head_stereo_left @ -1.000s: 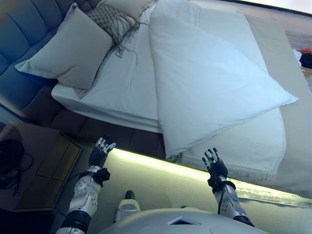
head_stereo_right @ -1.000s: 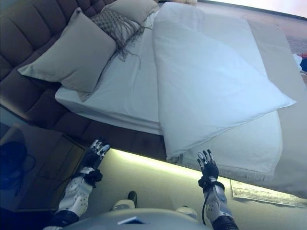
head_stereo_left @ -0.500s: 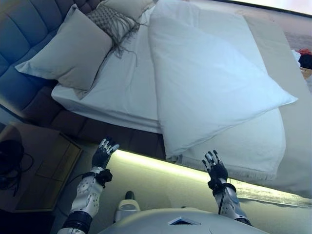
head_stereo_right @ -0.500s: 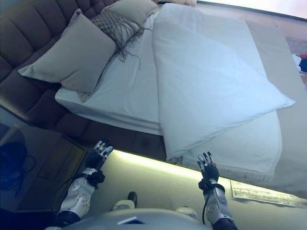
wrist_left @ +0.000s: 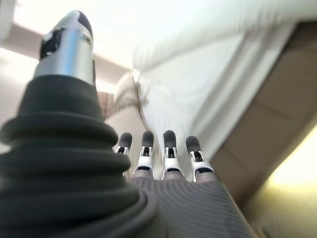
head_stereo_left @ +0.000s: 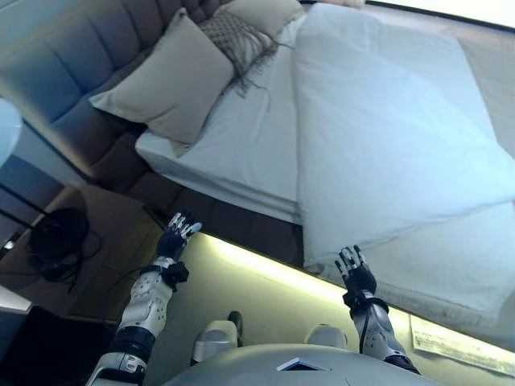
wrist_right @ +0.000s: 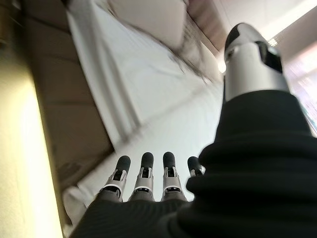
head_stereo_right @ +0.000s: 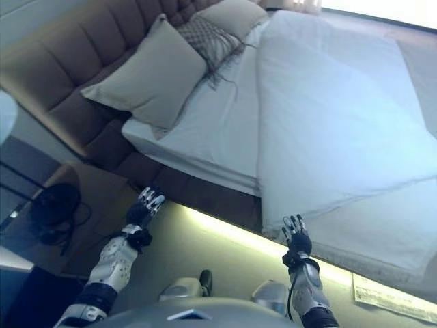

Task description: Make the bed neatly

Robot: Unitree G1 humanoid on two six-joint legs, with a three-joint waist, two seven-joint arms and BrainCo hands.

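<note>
Your bed (head_stereo_left: 241,149), with its padded headboard (head_stereo_left: 72,80), lay ahead of the robot and was not yet made. On it: one white duvet (head_stereo_left: 386,145), folded back on itself so that a slanting edge crossed the mattress, covering the right part of the bed and hanging over the near side; one white sheet (head_stereo_left: 249,137), bare between the duvet and the headboard. Against the headboard: one large beige pillow (head_stereo_left: 169,80), propped up; one fringed patterned cushion (head_stereo_left: 237,40) behind it; one further pale pillow (head_stereo_left: 265,12) beyond that. Your left hand (head_stereo_left: 175,240) was raised in front of the dark bed base, fingers straight and spread, holding nothing and touching nothing. Your right hand (head_stereo_left: 354,273) was raised just below the hanging corner of the duvet, fingers straight and slightly fanned, empty; you could not tell from the head views whether the fingertips met the cloth, and the wrist view showed them short of it. To the left: one bedside table (head_stereo_left: 72,257) carrying a dark object (head_stereo_left: 55,233) with cords.
</note>
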